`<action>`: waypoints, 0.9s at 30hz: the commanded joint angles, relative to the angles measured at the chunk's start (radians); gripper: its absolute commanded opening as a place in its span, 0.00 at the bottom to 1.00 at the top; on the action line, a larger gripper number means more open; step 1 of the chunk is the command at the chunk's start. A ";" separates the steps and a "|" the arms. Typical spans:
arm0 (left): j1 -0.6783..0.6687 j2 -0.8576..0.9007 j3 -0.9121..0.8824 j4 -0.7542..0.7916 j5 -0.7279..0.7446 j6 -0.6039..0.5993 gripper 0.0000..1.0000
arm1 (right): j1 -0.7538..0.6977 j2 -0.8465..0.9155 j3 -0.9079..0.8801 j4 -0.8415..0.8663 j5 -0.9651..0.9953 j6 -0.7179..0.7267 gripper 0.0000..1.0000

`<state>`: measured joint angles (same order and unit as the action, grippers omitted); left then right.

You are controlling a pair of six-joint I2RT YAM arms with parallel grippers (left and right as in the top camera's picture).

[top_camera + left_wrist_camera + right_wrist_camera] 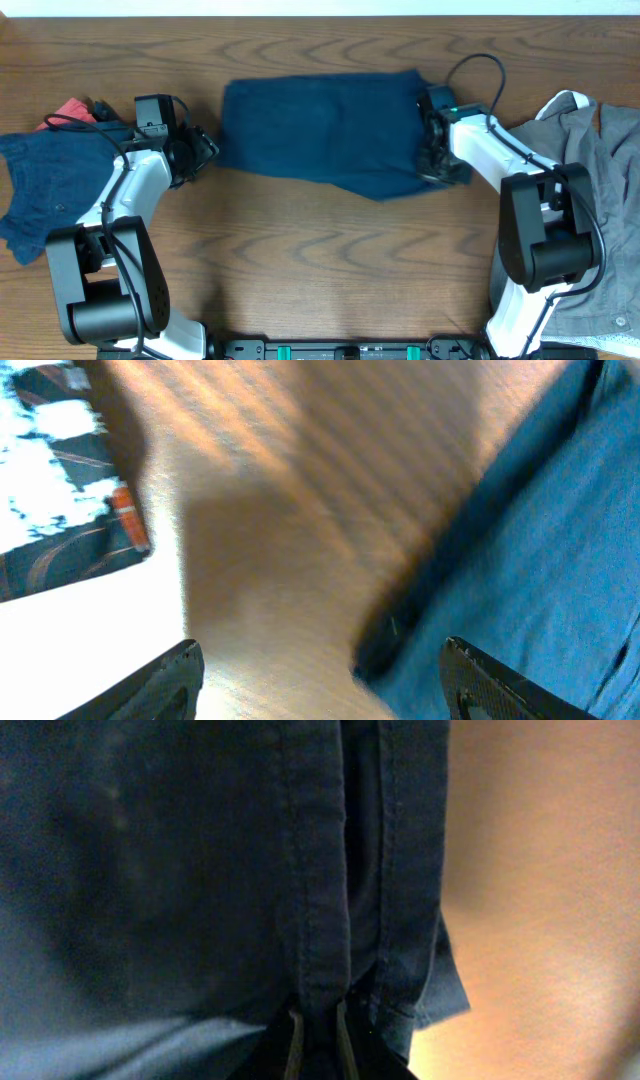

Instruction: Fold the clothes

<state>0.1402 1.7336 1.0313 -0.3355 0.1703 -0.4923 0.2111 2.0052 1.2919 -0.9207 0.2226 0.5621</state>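
Note:
A dark navy garment [325, 132] lies spread flat at the table's middle back. My right gripper [432, 150] is shut on its right edge; the right wrist view shows the jaws [318, 1035] pinching a stitched hem [325, 900]. My left gripper [205, 152] is open and empty just off the garment's left edge; in the left wrist view the fingers [320, 680] straddle bare wood and the navy edge [520, 540]. A second navy garment [45, 185] lies at far left with a red one [72, 108] behind it. A grey garment with white trim [590, 190] lies at far right.
The wooden table [320, 270] runs to the front edge, where both arm bases stand. A cable [475, 70] loops over the right arm near the garment's top right corner.

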 commanded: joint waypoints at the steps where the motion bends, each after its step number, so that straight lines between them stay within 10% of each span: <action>1: -0.011 -0.009 0.005 0.047 0.110 0.067 0.77 | -0.041 0.053 -0.045 -0.030 0.161 0.073 0.10; 5: -0.058 -0.008 0.007 0.117 0.135 0.197 0.83 | -0.047 0.002 -0.025 -0.031 0.152 0.073 0.14; 11: -0.129 0.013 0.007 0.191 0.136 0.305 0.92 | -0.047 -0.161 0.037 -0.029 0.080 0.064 0.61; 23: -0.146 0.188 0.007 0.307 0.288 0.293 0.92 | -0.045 -0.487 0.052 0.000 -0.100 -0.029 0.75; 27: -0.146 0.222 0.007 0.282 0.392 0.290 0.74 | -0.045 -0.509 0.052 0.003 -0.101 -0.028 0.76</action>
<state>-0.0040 1.9179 1.0386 -0.0246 0.4595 -0.2073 0.1673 1.5101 1.3342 -0.9188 0.1371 0.5476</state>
